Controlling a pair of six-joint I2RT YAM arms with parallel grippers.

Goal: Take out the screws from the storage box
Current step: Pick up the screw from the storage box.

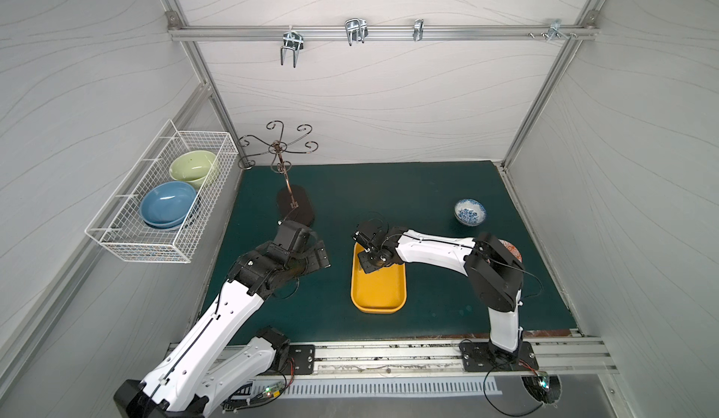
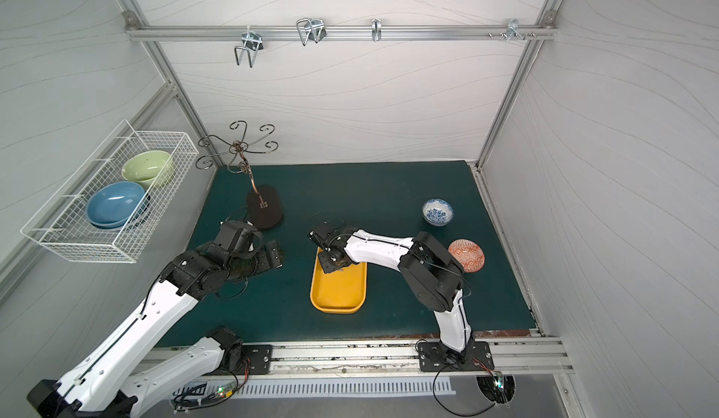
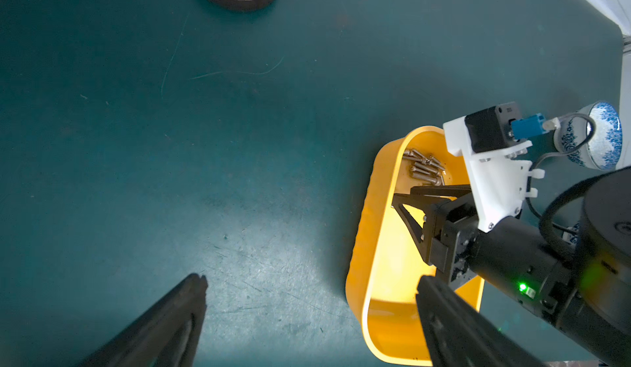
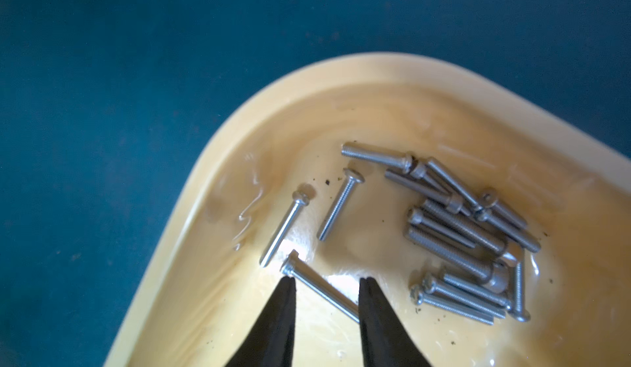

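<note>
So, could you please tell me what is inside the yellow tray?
A dozen or so screws lie at one end of the yellow tray, most in a pile, three loose. The right pincer straddles one loose screw, open. The floor under its fingers is hidden.

Both arms: white moulded link shells [image 1: 241, 303], black joint housings [image 1: 494, 276], thin black cables [image 3: 555, 203]. Right wrist: white printed camera bracket [image 3: 491, 177], blue connector [image 3: 526, 128], green indicator lamp [image 3: 522, 286]. The right gripper [image 4: 326, 281] has tapered black fingers [image 4: 273, 324].
</note>
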